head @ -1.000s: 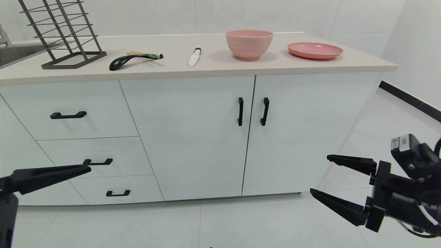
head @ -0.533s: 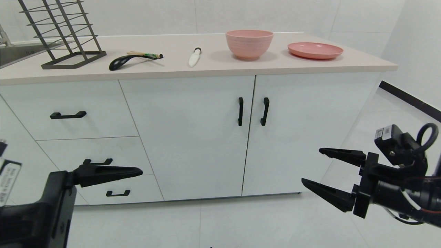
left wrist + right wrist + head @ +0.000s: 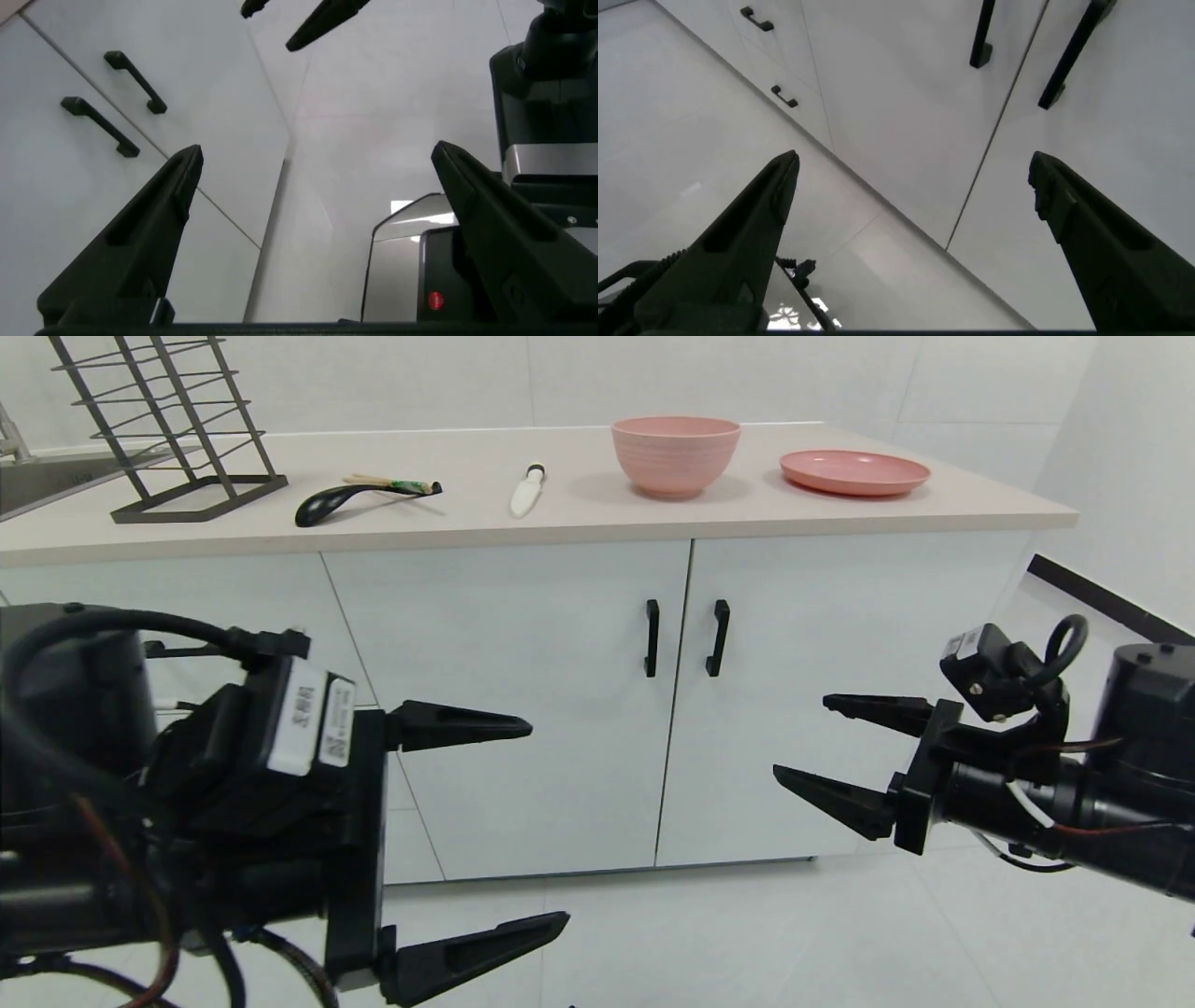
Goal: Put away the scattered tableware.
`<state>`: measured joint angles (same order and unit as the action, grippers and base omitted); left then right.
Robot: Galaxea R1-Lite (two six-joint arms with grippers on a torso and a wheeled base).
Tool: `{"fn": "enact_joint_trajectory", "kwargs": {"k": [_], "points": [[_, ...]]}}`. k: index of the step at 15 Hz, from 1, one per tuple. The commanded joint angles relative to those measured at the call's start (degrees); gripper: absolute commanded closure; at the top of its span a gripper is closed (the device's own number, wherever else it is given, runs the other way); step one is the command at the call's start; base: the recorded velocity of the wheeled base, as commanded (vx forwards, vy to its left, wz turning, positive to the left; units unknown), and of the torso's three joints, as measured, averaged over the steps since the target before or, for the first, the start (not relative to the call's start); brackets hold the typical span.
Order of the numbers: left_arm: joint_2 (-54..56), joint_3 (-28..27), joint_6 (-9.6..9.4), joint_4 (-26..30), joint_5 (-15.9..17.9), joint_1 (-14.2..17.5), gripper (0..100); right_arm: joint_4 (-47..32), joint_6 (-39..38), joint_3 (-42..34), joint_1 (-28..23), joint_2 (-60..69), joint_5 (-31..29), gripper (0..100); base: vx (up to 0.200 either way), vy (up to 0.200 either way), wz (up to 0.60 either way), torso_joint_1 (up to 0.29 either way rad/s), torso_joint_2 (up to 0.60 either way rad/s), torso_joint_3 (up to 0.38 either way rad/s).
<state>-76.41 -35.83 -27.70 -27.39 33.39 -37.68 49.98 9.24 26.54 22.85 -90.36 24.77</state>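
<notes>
- Deep, round pink bowl (image 3: 676, 455), faintly ribbed outside, upright on the beige countertop (image 3: 579, 523), right of its middle.
- Shallow pink plate (image 3: 854, 472) of the same shade, flat on the countertop just right of the bowl, apart from it and near the counter's right end.
- Slim white utensil (image 3: 527, 492) with a short black end, lying flat left of the bowl, black end toward the wall.
- Glossy black spoon (image 3: 329, 505) with a curved handle, further left, bowl end toward the counter's front edge; handle tip against a pair of pale chopsticks (image 3: 378, 482) with a green band.
- Dark wire rack (image 3: 173, 439) standing at the counter's left end, beside a steel sink (image 3: 37, 485).
- Below counter level, left gripper (image 3: 546, 823) in front of the white cabinet, fingers spread wide, empty.
- Also below counter level, right gripper (image 3: 801, 735) before the right-hand cabinet door (image 3: 822, 644), fingers parted, empty, well apart from all the tableware.
- Between the two grippers and slightly higher, two vertical black door handles (image 3: 651, 637) side by side.
</notes>
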Motion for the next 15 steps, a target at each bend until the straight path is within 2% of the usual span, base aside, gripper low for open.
{"fn": "enact_joint_trajectory", "kwargs": {"k": [1,2,5,7,8,10,11,12,13,14,15], "points": [[-5.15,-0.73,0.54,-1.17,-0.08,-0.55,0,0.03,0.16,1.15,-0.08,-2.81,0.80,0,0.000,0.000,0.00,0.000,0.00,0.000],[-5.24,-0.82,0.71,-1.26,-0.08,-0.55,0,0.64,0.16,1.94,-0.08,-3.77,1.07,0,0.000,0.000,0.00,0.000,0.00,0.000],[-4.80,-0.21,0.80,-1.17,-0.34,-0.29,0,9.61,2.45,2.90,-0.61,-10.10,8.54,0,0.000,0.000,0.00,0.000,0.00,0.000],[-4.89,-0.65,0.89,-1.26,-0.34,-0.29,0,10.14,2.45,4.66,-1.22,-12.65,8.45,0,0.000,0.000,0.00,0.000,0.00,0.000],[-4.98,-1.00,1.77,-1.35,-0.34,-0.29,0,10.14,2.45,6.42,-1.84,-13.53,8.45,0,0.000,0.000,0.00,0.000,0.00,0.000],[-5.06,-2.23,5.02,-3.19,-0.34,-0.55,0,10.14,2.45,10.46,-2.81,-15.73,8.45,0,0.000,0.000,0.00,0.000,0.00,0.000],[-5.15,-3.90,7.83,-4.07,-0.43,-0.81,0,10.22,2.54,12.22,-3.25,-17.31,8.54,0,0.000,0.000,0.00,0.000,0.00,0.000],[-5.15,-3.90,7.83,-4.07,-0.43,-0.81,0,10.22,2.54,12.22,-3.25,-17.31,8.54,0,0.000,0.000,0.00,0.000,0.00,0.000],[-5.94,-6.71,12.23,-4.34,-0.34,-0.73,0,11.63,2.54,14.24,-3.33,-21.35,8.98,0,0.000,0.000,0.00,0.000,0.00,0.000],[-6.47,-6.80,13.02,-4.86,-0.26,-0.64,0,12.33,2.45,14.51,-3.33,-23.11,8.89,0,0.000,0.000,0.00,0.000,0.00,0.000],[-7.52,-6.54,12.93,-6.01,-0.17,-0.55,0,13.21,2.36,15.65,-3.51,-24.78,8.80,0,0.000,0.000,0.00,0.000,0.00,0.000]]}}
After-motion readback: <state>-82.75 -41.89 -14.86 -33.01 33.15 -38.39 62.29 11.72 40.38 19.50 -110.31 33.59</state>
